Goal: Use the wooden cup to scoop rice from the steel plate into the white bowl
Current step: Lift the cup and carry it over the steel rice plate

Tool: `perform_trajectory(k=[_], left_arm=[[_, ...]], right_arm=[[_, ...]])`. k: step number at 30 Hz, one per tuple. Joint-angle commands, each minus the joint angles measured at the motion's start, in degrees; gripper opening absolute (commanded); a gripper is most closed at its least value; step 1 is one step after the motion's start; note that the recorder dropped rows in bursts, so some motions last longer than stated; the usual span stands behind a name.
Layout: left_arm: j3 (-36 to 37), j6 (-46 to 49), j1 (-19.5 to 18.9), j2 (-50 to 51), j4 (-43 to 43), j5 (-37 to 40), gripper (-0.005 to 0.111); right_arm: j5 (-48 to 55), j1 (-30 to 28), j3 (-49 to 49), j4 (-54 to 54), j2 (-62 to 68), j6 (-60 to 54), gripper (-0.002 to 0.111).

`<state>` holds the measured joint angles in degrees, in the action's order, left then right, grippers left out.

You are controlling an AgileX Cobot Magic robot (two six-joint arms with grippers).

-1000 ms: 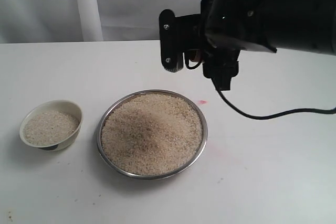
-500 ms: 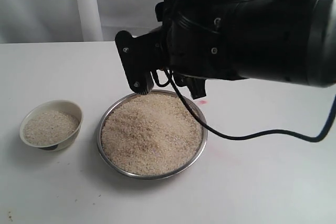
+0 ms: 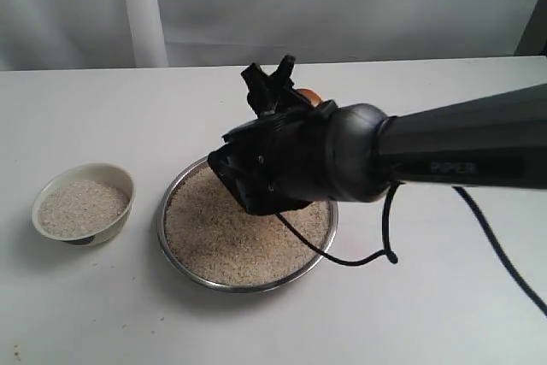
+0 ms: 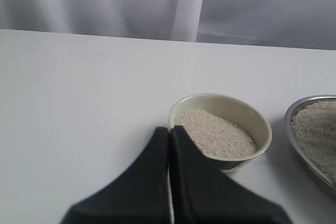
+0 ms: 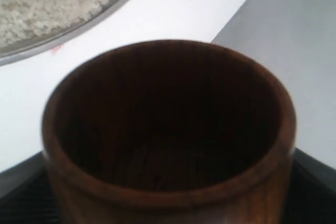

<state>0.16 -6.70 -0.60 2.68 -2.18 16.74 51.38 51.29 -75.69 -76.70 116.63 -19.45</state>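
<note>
- Cup position: the wooden cup (image 5: 168, 129) sits between the fingers of the right gripper (image 5: 168, 205). Black pads (image 5: 21, 195) show on either side of its lower wall and bear against the wood. The jaws stand apart by the cup's width and are clamped on it.
- Cup condition: the mouth faces the wrist camera. The dark interior shows bare wood grain down to the floor.
- Exterior check: the right arm (image 3: 427, 151) reaches in from the right, across the middle, and covers the far right part of the steel plate (image 3: 184, 258). Only a sliver of the reddish-brown cup shows past the black finger mount, towards the far side of the plate. Its height above the table cannot be told from this view.
- Right wrist check: white table (image 3: 85, 314) lies behind the cup. The plate's rim passes off to one side, apart from the cup.
- Rice (image 3: 222, 241): it lies in the plate as a loose layer reaching nearly to the rim, apart from the cup.
- White bowl (image 3: 84, 203): it stands on the table to the left of the plate, near but not touching, and is partly filled with rice.
- Left gripper (image 4: 169, 131): the fingers are pressed together tip to tip with nothing between them. The tips are well above the table, away from the bowl. The plate's rim shows beyond the bowl at the edge of that view.
- Pink mark (image 5: 55, 49): it is on the table just outside the plate's rim.
</note>
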Motion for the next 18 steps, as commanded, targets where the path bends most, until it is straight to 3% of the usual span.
perform_trajectory(k=[1,18], left_arm=[[-0.2,-0.4,-0.1,0.2,0.3,-0.4,0.0],[-0.2,-0.4,-0.1,0.2,0.3,-0.4,0.0]], right_arm=[[0.6,0.2,-0.4,-2.8,2.5,0.1,0.0],[4.3,-0.1,-9.4,-3.0,12.1,-0.1,0.0]])
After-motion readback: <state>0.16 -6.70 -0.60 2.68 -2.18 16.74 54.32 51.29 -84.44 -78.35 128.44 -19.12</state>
